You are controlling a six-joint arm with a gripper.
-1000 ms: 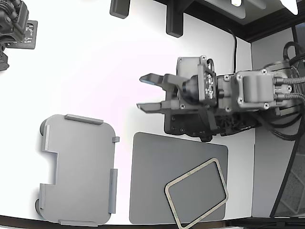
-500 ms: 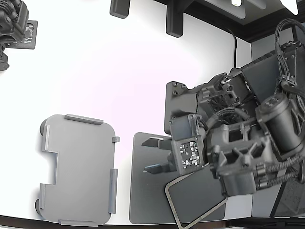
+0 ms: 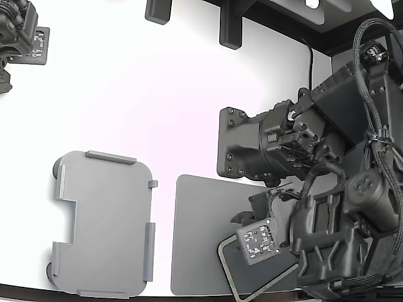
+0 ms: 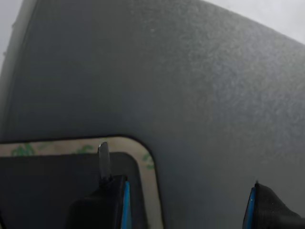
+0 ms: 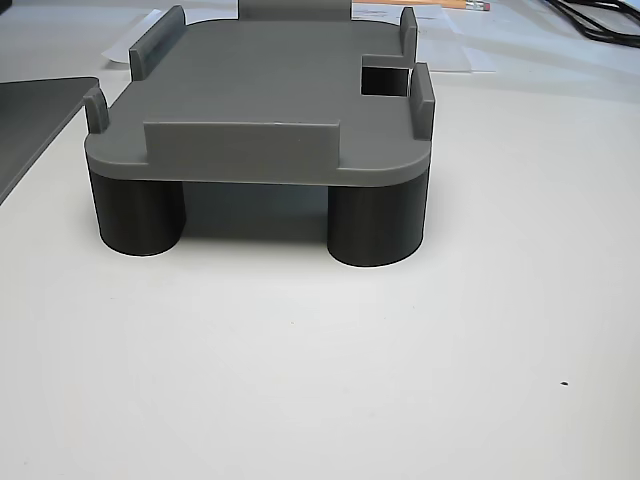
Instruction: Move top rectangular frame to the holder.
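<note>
The top rectangular frame is a thin beige outline lying skewed on the dark grey mat at the exterior view's lower right; the arm covers its upper right part. In the wrist view the frame's rounded corner shows green marks. My gripper is open and low over that corner: one finger is inside the frame's open middle, the other is outside over the mat. The holder, a light grey plate with raised tabs, stands at the exterior view's left; it also shows in the other view on round feet.
A second arm's gripper rests at the exterior view's top left. Dark brackets stand at the table's far edge. White table lies between mat and holder. The mat's edge shows beside the holder.
The arm has swung from above the mat down toward the near edge, onto the frame. Its gripper turned from level to pointing down at the frame's corner. The frame and holder have not moved.
</note>
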